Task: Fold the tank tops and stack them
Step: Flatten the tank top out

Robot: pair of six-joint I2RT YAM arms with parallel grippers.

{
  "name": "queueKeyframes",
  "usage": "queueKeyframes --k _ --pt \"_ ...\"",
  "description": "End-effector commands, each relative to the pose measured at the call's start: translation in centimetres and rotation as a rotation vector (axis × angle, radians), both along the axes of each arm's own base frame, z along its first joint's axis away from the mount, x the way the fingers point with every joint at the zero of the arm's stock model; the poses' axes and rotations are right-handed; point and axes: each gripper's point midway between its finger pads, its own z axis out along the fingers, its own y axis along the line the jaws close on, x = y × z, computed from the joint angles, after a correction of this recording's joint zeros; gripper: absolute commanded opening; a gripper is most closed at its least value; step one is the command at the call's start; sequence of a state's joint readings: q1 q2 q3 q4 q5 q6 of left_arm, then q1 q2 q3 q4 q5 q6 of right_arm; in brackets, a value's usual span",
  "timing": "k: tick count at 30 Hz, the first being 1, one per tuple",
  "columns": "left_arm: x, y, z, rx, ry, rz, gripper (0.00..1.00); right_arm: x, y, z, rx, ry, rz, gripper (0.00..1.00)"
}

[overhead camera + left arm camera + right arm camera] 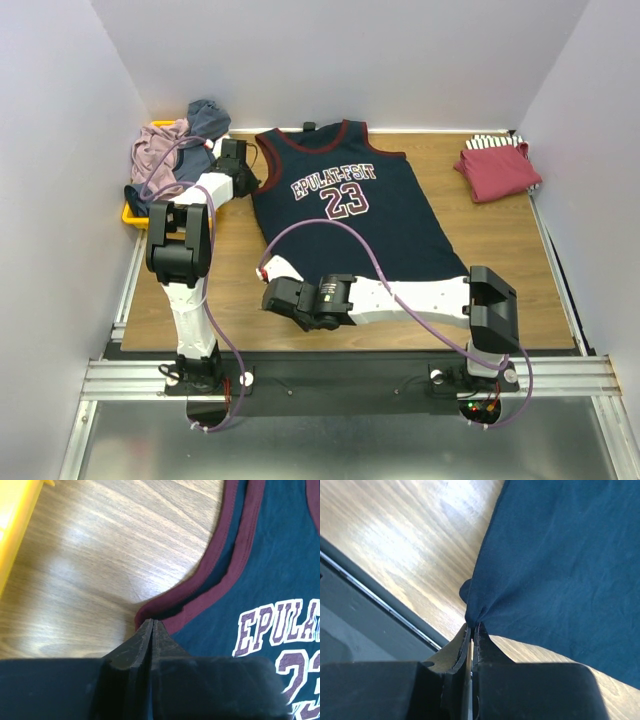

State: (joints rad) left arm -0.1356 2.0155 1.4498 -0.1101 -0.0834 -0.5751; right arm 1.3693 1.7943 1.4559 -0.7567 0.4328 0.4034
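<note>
While both my claws are clenched on the navy jersey (350,225), the overhead view shows it lying flat and face-up on the table (500,260), stretching away to their right. My left claw (243,168) holds the armhole edge, my right claw (270,272) the hem corner on that same side. From my left wrist, the maroon trim (200,602) runs straight into my pinched tips. From my right wrist, navy cloth bunches into my closed tips. I judge this the first lengthwise fold. Next, both claws should lift together and carry that edge rightward across the white 23 (345,203), keeping it taut.
</note>
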Motion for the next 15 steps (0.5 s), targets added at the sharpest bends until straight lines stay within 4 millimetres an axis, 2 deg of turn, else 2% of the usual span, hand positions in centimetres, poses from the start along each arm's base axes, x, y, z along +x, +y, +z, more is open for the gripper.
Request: queueKeyframes --k 1,3,5,9,12,14,15 --pt "0.1 0.5 2.3 0.005 -0.043 0.035 0.26 -1.0 0.5 0.6 0.0 0.03 0.058 0.01" --pt "-0.2 0.6 2.0 0.003 -0.035 0.044 0.35 -1.1 0.6 -0.3 -0.015 0.045 0.058 0.01" --pt "-0.7 0.6 1.7 0.001 -0.029 0.05 0.37 -1.1 1.0 -0.8 -0.01 0.05 0.057 0.01" --pt "-1.0 0.5 1.0 0.004 -0.022 0.035 0.38 -1.8 2.2 -2.3 0.022 0.092 0.093 0.03" --pt "-1.3 0.8 0.8 0.012 -0.016 0.041 0.38 -1.5 2.7 -3.2 0.032 0.086 0.084 0.06" --pt "-1.4 0.9 1.0 0.018 -0.02 0.045 0.38 -1.2 3.2 -3.5 0.06 0.08 0.07 0.09" --pt "-1.4 1.0 1.0 0.02 -0.019 0.048 0.38 -1.1 3.3 -3.7 0.068 0.08 0.066 0.15"
